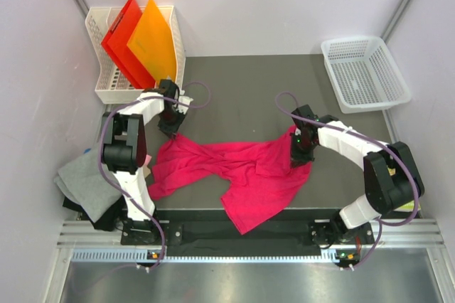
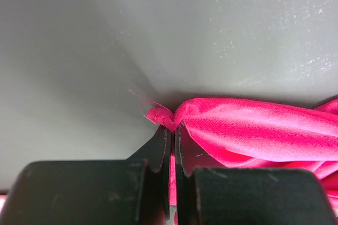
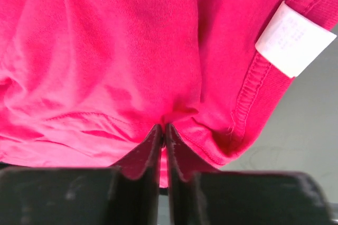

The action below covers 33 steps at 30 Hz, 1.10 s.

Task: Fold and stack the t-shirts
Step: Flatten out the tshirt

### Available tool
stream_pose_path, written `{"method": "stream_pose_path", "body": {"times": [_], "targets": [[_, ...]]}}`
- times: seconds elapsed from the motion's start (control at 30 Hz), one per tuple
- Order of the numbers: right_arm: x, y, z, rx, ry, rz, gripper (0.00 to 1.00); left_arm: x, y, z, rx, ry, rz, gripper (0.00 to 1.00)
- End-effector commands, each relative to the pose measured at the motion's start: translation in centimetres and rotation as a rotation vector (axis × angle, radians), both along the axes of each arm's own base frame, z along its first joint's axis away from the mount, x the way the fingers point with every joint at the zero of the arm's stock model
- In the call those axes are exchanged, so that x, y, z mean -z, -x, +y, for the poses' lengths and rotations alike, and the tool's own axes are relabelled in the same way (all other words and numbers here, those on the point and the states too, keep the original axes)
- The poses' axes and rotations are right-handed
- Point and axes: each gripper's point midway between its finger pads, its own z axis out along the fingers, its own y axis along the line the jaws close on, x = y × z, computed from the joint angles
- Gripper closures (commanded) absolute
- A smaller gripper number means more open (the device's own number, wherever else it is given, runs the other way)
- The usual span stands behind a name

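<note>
left gripper (image 2: 171,130) and right gripper (image 3: 163,130) are each clenching an edge of the crumpled magenta t-shirt (image 1: 249,175), which is sprawling between them; folding is apparently only beginning, with stacking not yet done.

Shows soft, matt knit cloth in the magenta t-shirt (image 1: 256,168), smooth matt grey on the table (image 1: 242,89), glossy stiff plastic in the folders (image 1: 153,43).

magenta shirt (image 1: 245,168) | grey shirt (image 1: 84,178) | red folder (image 1: 119,38) | orange folder (image 1: 153,43) | white basket (image 1: 366,75)
</note>
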Motion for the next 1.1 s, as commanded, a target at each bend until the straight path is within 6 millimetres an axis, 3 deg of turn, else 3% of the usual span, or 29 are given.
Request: {"method": "stream_pose_path", "body": {"times": [0.0, 0.23, 0.43, 0.7, 0.8, 0.9, 0.93, 1.0, 1.03, 1.07], "targets": [[-0.8, -1.0, 0.4, -0.008, -0.006, -0.034, 1.0, 0.0, 0.6, 0.9, 0.002, -0.028, -0.001, 1.0], [-0.5, -0.4, 0.3, -0.002, -0.008, -0.019, 1.0, -0.2, 0.5, 1.0, 0.001, -0.032, -0.007, 1.0], [0.2, 1.1, -0.1, 0.002, -0.015, 0.003, 0.77, -0.6, 0.3, 0.9, 0.003, -0.029, -0.016, 1.0], [0.7, 1.0, 0.0, 0.004, -0.014, 0.013, 0.81, -0.9, 0.2, 0.8, 0.002, -0.025, -0.022, 1.0], [0.7, 0.9, 0.1, 0.002, -0.01, 0.014, 0.98, -1.1, 0.2, 0.9, 0.002, -0.029, -0.027, 1.0], [-0.2, 0.4, 0.0, 0.002, -0.004, -0.005, 1.0, -1.9, 0.1, 0.9, 0.002, -0.026, -0.041, 1.0], [-1.2, -0.6, 0.0, 0.004, 0.008, -0.043, 1.0, -2.6, -0.3, 0.9, 0.002, -0.028, -0.061, 1.0], [-3.3, -1.4, -0.3, -0.011, 0.023, -0.088, 1.0, -4.6, -1.1, 1.0, -0.003, -0.03, -0.105, 1.0], [-5.8, -3.2, -0.1, -0.007, 0.022, -0.162, 1.0, -6.4, -2.4, 1.1, -0.012, -0.038, -0.158, 1.0], [-7.6, -3.4, -0.1, -0.016, 0.017, -0.191, 1.0, -8.2, -2.7, 1.2, -0.017, -0.036, -0.189, 1.0]]}}
